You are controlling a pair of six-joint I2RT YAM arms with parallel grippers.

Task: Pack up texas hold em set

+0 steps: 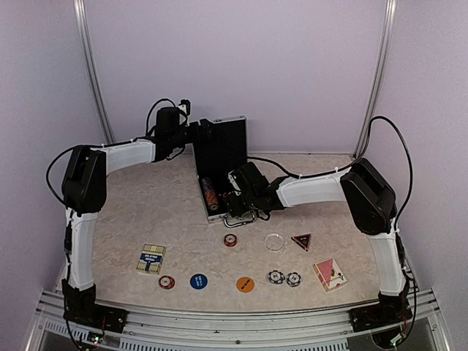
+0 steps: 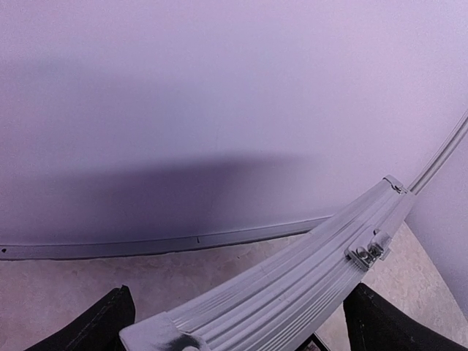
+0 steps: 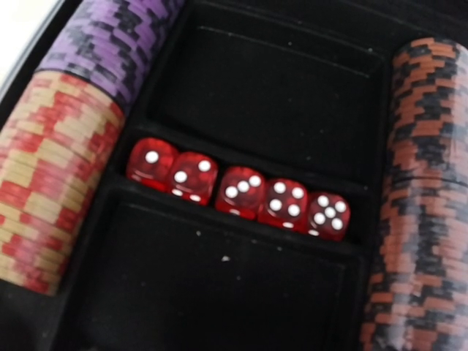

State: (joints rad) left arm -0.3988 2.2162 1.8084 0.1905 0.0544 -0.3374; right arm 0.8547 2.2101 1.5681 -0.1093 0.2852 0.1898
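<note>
Two arms reach to the briefcase (image 1: 204,196), which stands open at the back-centre of the table (image 1: 146,212). Its lid (image 1: 223,146) is upright with the black lining facing the arms, and the metal handle (image 1: 241,218) is at the near edge.

Arm L: the left gripper (image 1: 191,133) is at the lid's upper left corner. In the wrist view its fingers (image 2: 95,329) are spread wide, released, one on each side of the lid's ribbed silver rim (image 2: 292,278).

Arm R: the right gripper (image 1: 238,193) is low over the open base. Its fingers are outside its own wrist view and too dark from above, so I cannot tell whether they are spread or closed.

Base contents, right wrist view:
- five red dice (image 3: 238,190) in a row in the middle slot, a black-lined compartment on each side
- purple chips (image 3: 110,36) and red-and-yellow chips (image 3: 44,175) in one side channel
- orange-and-black chips (image 3: 417,197) in the other

Loose on the table, nearer the arms:
- left card deck (image 1: 151,258)
- red chip (image 1: 167,281)
- blue disc (image 1: 198,281)
- orange disc (image 1: 245,284)
- second red chip (image 1: 230,240), just in front of the handle
- clear disc (image 1: 274,241) beside the dark triangle (image 1: 300,240)
- two black-and-white chips (image 1: 284,278), side by side
- right card deck (image 1: 330,273)
</note>
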